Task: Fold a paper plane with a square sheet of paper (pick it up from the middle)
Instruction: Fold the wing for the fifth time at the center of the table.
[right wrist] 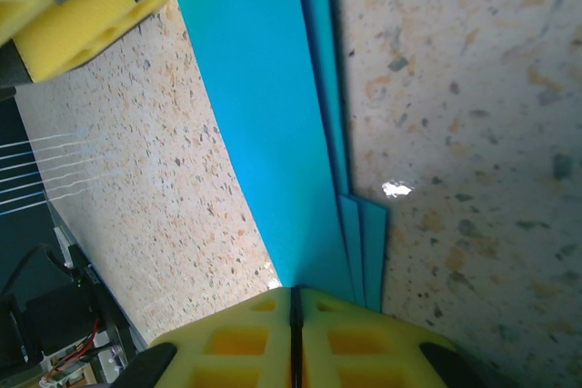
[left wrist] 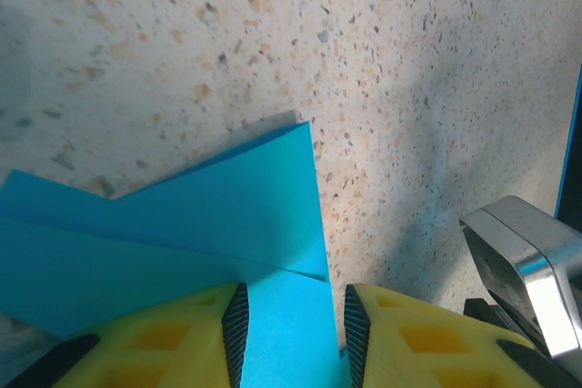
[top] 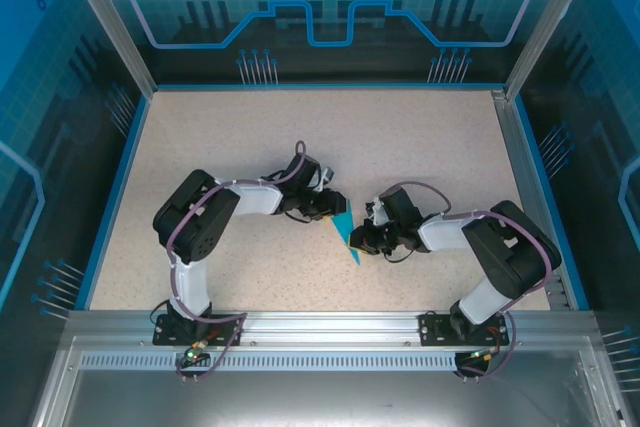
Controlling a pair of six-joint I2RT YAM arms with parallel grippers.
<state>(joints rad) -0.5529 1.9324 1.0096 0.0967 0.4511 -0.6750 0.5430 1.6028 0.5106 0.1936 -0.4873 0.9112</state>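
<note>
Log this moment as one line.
paper: folded, pointed | left gripper: open around paper | right gripper: shut on paper

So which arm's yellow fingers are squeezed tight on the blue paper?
The right arm's fingers: pressed together, pinching the blue paper. The left arm's fingers stand apart, with the paper in the gap.

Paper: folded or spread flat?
Folded. The paper shows several stacked layer edges in the right wrist view, and from above it is a narrow pointed wedge, not a square.
</note>
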